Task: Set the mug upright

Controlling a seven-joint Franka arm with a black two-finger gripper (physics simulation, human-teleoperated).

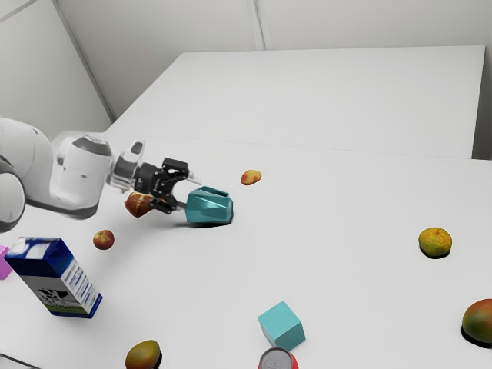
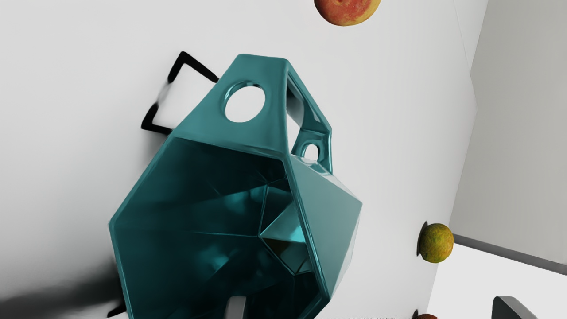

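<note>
Fingers, spread wide and gripping nothing, come nearest the wrist camera: the lower one crosses the open mouth of the teal mug, though I cannot tell whether its tip is inside; the upper one stands clear above the wall. The mug lies on its side, well in from the edges of the tabletop, mouth toward my hand, its handle on the side toward the peach.

If the lower tip has not entered, pushing on could shove the mug away by its rim. Closing would likely catch just the upper wall, and those slanted facets may slip or let the mug swing as it is lifted. Too low a path might scrape the tabletop; tipping off-line could roll it onto its handle.

The peach, near the handle, is what a wide turn might knock. Below my wrist sits a reddish-brown lumpy thing, with an apple and a milk carton farther toward the near edge; lowering the arm could meet them. The teal block, red can and yellow-green fruit are well apart, out of the way.
</note>
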